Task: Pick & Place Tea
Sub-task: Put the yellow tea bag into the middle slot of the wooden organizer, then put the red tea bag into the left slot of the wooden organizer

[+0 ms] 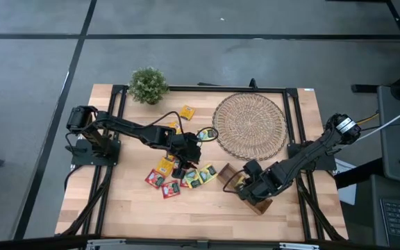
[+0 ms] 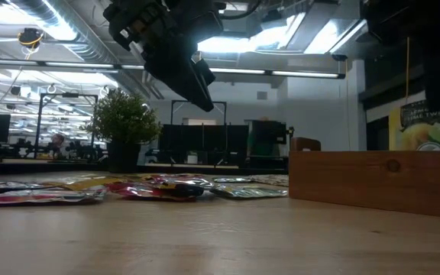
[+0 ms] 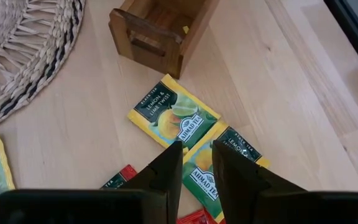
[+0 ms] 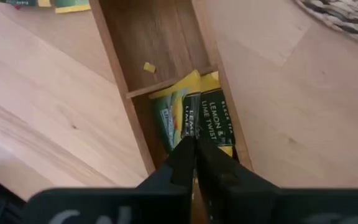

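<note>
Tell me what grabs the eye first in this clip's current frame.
The right end effector reaches into the wooden tray, its fingers pinching a yellow-green sachet standing in a compartment. Mid-table, the left end effector hovers, slightly parted, above a scatter of loose tea sachets. A round woven mat lies empty behind them.

We see yellow-and-green tea sachets (image 3: pixel 173 118) ahead of the left gripper's black fingers (image 3: pixel 166 171), red ones (image 1: pixel 155 178) beside them. Between the right gripper's black fingers (image 4: pixel 219 165) sits another yellow-green sachet (image 4: pixel 194 118) in the brown wooden tray (image 4: pixel 114 50). The woven mat (image 1: pixel 250 126) is tan, dark-rimmed.
</note>
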Controlling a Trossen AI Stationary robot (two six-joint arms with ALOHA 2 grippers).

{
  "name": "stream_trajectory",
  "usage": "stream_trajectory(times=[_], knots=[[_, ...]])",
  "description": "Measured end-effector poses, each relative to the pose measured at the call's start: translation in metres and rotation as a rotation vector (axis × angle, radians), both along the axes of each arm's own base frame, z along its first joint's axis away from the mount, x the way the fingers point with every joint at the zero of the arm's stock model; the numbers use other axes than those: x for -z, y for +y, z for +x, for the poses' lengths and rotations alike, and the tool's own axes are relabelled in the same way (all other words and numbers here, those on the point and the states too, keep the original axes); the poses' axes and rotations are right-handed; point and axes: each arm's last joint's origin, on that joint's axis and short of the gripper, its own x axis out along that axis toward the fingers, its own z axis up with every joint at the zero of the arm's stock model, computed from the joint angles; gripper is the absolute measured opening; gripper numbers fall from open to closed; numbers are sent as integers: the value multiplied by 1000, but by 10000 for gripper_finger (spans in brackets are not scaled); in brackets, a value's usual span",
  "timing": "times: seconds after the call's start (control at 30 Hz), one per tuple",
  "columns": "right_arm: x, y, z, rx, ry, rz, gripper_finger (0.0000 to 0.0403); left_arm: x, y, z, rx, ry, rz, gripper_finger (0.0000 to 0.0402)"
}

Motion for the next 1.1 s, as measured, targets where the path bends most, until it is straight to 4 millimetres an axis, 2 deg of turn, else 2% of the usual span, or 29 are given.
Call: stream_trajectory(times=[0.47, 0.7, 0.9, 1.1], knots=[[0, -3, -1, 10, -11, -57, 89, 1, 0, -2, -37, 32, -27, 82], [-3, -11, 15, -6, -140, -118, 92, 2, -1, -7, -44, 77, -32, 86], [-10, -22, 40, -175, -282, -162, 92, -19, -6, -16, -34, 26, -42, 82], [-19, -35, 61, -431, -398, -344, 92, -31, 1, -24, -52, 17, -43, 86]])
